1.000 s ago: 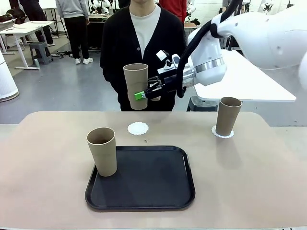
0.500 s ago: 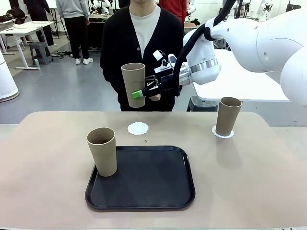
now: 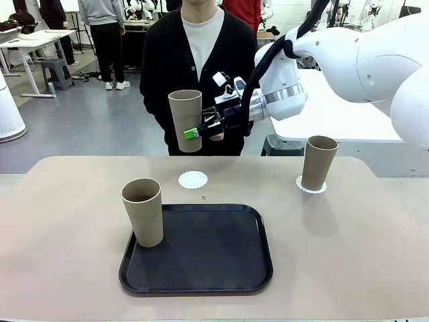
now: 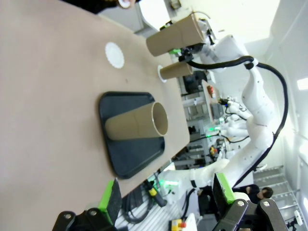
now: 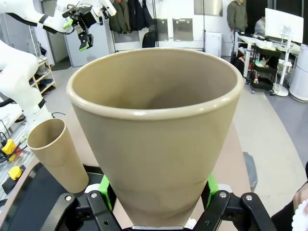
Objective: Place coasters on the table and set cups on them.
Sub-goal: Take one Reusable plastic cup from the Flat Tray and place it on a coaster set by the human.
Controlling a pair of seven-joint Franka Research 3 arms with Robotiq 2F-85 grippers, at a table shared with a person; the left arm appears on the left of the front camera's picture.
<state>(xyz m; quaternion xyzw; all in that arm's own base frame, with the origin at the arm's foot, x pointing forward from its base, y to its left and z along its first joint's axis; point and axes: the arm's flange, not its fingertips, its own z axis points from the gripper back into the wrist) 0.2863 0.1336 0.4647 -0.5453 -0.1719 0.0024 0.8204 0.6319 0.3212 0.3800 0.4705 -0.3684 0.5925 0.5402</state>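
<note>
A tan cup (image 3: pixel 186 119) hangs upright in the air, above and just behind a bare white coaster (image 3: pixel 193 179) on the table (image 3: pixel 67 221). My right gripper (image 3: pixel 193 132) is shut on its lower part; in the right wrist view the cup (image 5: pixel 156 130) stands between the green pads (image 5: pixel 107 187). A second cup (image 3: pixel 318 162) stands on a coaster (image 3: pixel 312 187) at the right. A third cup (image 3: pixel 143 211) stands at the black tray's left edge. My left gripper (image 4: pixel 166 196) is open with nothing between its fingers, looking at that cup (image 4: pixel 137 126) from afar.
The black tray (image 3: pixel 208 251) lies at the table's front middle. A person in a dark cardigan (image 3: pixel 161 67) stands right behind the held cup at the far edge. A white table (image 3: pixel 348 111) stands at the back right.
My right gripper has carried the held cup a little to the left. The other cups, the coasters and the tray have not moved.
</note>
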